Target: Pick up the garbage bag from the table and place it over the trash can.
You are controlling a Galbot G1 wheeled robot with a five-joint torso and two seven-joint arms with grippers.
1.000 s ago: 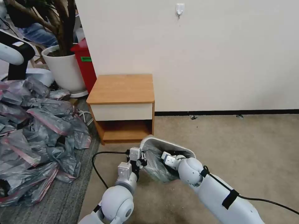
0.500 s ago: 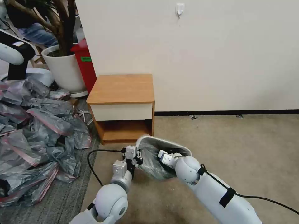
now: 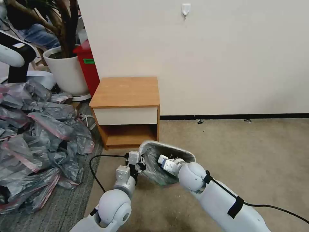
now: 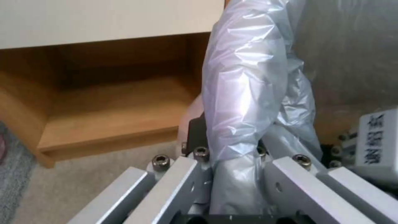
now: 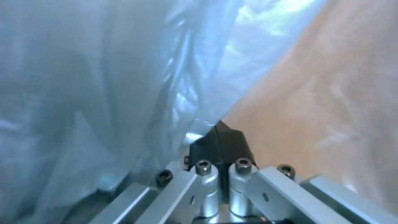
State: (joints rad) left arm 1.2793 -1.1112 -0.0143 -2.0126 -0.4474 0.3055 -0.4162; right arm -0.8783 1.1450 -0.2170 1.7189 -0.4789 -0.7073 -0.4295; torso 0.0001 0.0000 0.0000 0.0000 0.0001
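You will find the thin translucent grey plastic garbage bag draped over and into the small cream-beige rectangular plastic trash can, which is tilted on the carpet just in front of the light-brown wooden worktop with a white drawer front. The worktop's upper surface is bare.
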